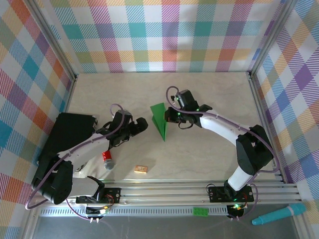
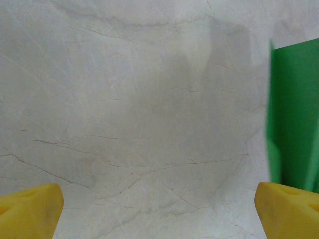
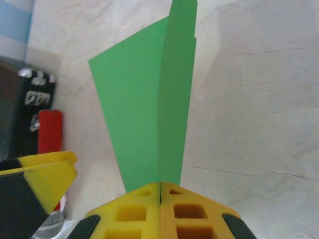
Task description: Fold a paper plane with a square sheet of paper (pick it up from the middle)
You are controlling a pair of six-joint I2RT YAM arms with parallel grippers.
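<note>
green paper, narrowed to a slim dart, is what this step turns on: the paper plane [image 1: 159,121] sits near the middle of the table [image 1: 209,89], its point toward the near edge and its wide tail toward the back wall in the top view. whether it rests on the surface or is lifted just clear cannot be told. the right gripper [image 3: 160,186] is pinched fully closed on it. its two yellow pads meet, the folded layers come out between them along the centre crease, and one wing spreads to the left in the wrist view. the left gripper [image 1: 141,124] hangs just beside the plane on its left, its fingers [image 2: 35,209] spread wide with nothing between them. judged from this, the folding looks nearly complete, and the work in hand is a pinch to set the crease or to lift the dart. to do it well, the right arm should hold the pinch square on the crease so the layers do not slide apart. it should also move slowly, since thin paper bends at any sideways pull. if the left claw comes in to help, it should close flat on the wing, away from the nose, without crumpling the edge. the red item [image 1: 106,158] and the small tan tile [image 1: 141,169] lie near the front, well apart from the plane.
</note>
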